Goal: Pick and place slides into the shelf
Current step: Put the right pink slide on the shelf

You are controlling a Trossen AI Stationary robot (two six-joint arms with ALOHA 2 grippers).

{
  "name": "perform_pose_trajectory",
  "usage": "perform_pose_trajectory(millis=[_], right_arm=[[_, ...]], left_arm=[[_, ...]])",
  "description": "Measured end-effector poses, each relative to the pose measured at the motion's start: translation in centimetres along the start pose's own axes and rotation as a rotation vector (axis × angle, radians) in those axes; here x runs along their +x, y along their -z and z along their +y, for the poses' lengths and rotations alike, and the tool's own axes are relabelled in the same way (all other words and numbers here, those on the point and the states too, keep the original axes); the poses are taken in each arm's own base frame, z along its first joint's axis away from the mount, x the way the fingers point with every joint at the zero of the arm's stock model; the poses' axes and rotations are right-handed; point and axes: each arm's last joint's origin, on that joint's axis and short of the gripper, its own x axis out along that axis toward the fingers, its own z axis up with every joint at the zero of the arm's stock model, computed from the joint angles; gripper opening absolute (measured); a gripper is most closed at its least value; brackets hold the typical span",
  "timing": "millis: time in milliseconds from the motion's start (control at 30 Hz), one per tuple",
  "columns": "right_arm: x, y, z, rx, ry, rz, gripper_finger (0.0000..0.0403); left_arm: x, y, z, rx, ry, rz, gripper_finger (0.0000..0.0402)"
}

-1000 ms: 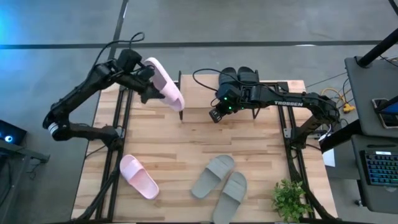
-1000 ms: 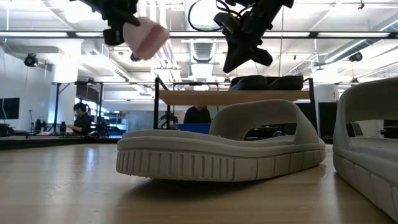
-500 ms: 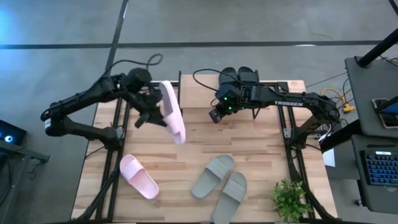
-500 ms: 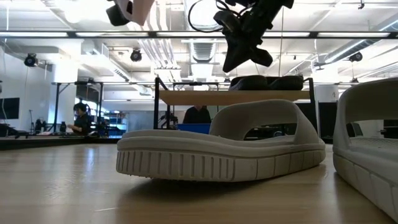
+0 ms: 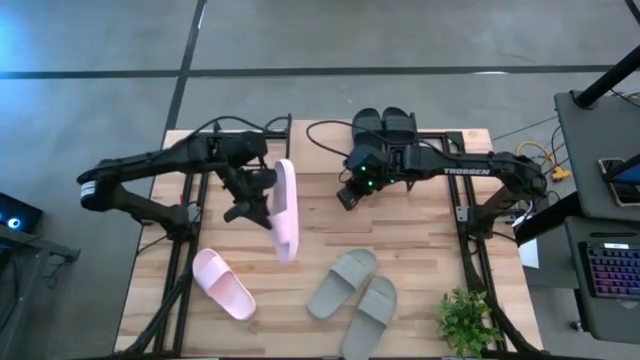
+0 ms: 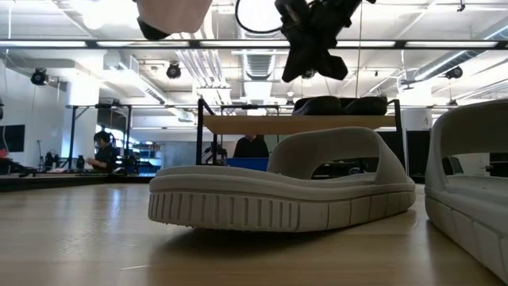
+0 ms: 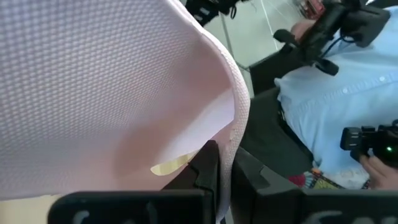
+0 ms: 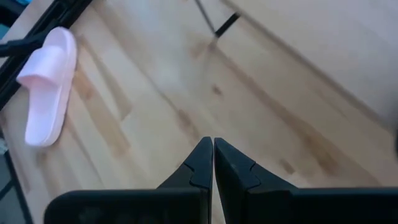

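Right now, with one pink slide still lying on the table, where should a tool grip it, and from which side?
Probably by its wide strap, coming from above. The pink slide on the table lies flat, sole down, at the table's front left, so the strap arches up as its highest part and leaves a gap for a finger beneath. Nothing touches it; the grey-green pair sits apart.

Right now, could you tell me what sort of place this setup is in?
Probably a robotics lab or open workshop: the wooden table stands on a bare concrete floor, ceiling lights and ducts hang overhead, people sit at desks behind, and a keyboard lies alongside.
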Motion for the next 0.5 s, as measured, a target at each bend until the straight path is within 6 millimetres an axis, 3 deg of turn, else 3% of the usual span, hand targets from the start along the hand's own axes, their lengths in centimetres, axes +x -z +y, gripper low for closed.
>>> perform_pose_trajectory(millis=[233,500], right_arm=[[-0.7,1.1,1.5,-0.044,-0.038,0.006,0.0009],[-1.6,2.4,3.2,-0.093,-0.086,0.013,0.0009]], left_arm=[[1.3,1.0,0.4,-0.048,0.014,0.056,0.0000],[2.0,0.9,-0.4,-0.043,0.047,0.056,0.0000]])
